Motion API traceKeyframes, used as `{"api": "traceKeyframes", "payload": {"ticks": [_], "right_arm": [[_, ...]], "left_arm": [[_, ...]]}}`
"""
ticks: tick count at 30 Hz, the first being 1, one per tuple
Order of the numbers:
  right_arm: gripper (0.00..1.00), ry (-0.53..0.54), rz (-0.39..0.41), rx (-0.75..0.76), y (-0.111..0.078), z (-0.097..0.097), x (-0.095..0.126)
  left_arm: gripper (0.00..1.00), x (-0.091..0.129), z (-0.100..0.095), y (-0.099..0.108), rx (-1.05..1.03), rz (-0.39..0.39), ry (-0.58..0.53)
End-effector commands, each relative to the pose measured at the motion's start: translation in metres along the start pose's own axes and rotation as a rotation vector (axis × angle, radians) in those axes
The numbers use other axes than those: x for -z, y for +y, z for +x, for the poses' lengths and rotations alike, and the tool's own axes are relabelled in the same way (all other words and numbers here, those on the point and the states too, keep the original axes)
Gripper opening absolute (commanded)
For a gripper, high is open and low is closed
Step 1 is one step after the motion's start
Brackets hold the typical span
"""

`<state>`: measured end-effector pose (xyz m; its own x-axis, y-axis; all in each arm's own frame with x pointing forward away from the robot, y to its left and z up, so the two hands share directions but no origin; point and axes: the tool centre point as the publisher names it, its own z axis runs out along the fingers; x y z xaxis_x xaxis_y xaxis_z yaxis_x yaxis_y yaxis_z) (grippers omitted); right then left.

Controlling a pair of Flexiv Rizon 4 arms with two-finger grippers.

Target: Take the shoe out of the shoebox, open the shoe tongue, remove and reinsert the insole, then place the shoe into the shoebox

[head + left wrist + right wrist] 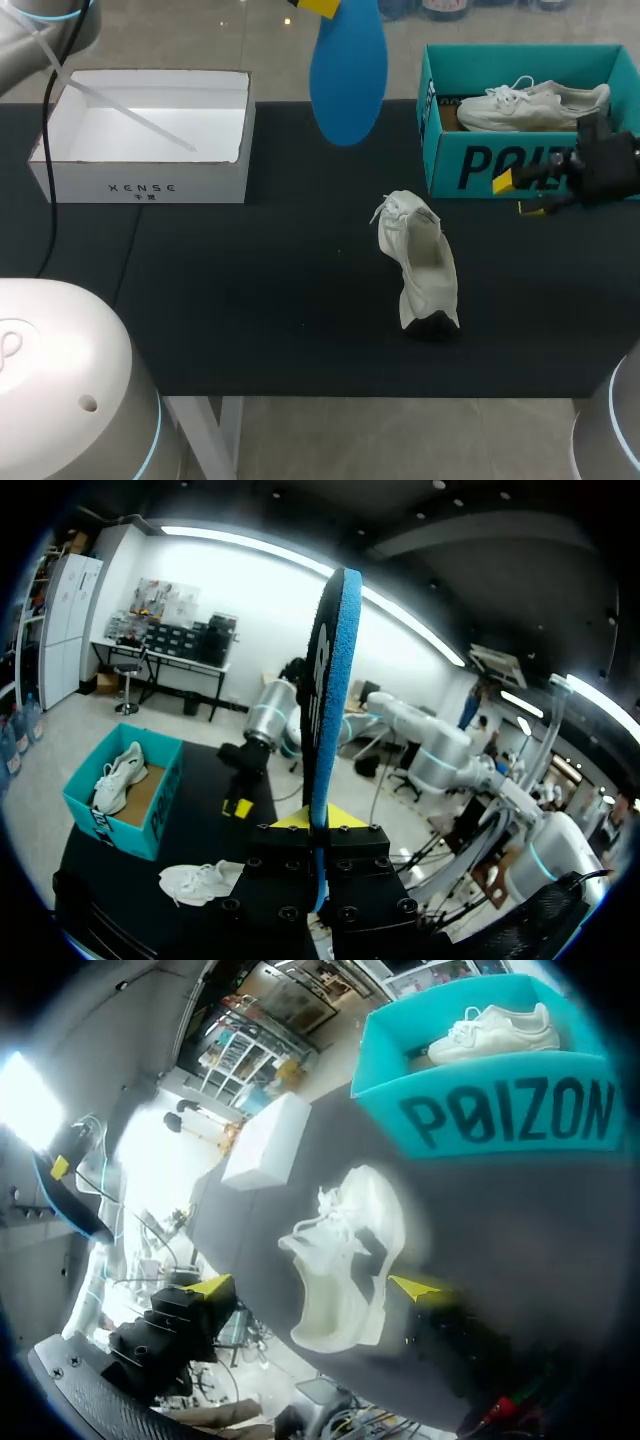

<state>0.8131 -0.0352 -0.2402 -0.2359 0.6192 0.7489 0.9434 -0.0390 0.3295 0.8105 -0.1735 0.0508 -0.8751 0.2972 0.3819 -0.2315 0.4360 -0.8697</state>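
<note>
A blue insole hangs high over the table's far middle, my left gripper shut on its lower end; it shows edge-on in the left wrist view. The white shoe lies on the black table, its mouth wide. My right gripper stands open to the right of the shoe, in front of the teal shoebox. In the right wrist view the shoe lies ahead of the open gripper, untouched. A second white shoe lies in the shoebox.
An open white box stands at the table's back left. The black mat has free room between the white box and the shoe. The table's front edge runs just below the shoe.
</note>
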Motion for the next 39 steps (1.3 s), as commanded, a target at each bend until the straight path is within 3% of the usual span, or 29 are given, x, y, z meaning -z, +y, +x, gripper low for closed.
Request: {"api": "traceKeyframes", "payload": {"ticks": [1,8,13,15,24,39], "right_arm": [[1.00,0.562,0.270,-0.043,0.003,-0.012,0.015],[1.00,0.668,0.321,-0.088,0.011,-0.010,0.026],[1.00,0.762,0.353,-0.136,0.020,0.002,0.016],[1.00,0.753,0.337,-0.155,0.023,0.010,0.007],[1.00,0.785,0.306,-0.283,0.041,0.055,-0.020],[1.00,0.712,0.236,-0.362,0.022,0.149,-0.037]], "left_arm": [[0.00,0.000,0.001,0.001,0.000,-0.001,-0.003],[0.00,0.000,0.001,0.001,0.000,-0.001,-0.003],[0.00,0.000,0.001,0.001,0.000,-0.001,-0.003],[0.00,0.000,0.001,0.001,0.000,-0.001,-0.003],[0.00,0.000,0.001,0.001,0.000,-0.001,-0.003],[0.00,0.000,0.001,0.001,0.000,-0.001,-0.003]]}}
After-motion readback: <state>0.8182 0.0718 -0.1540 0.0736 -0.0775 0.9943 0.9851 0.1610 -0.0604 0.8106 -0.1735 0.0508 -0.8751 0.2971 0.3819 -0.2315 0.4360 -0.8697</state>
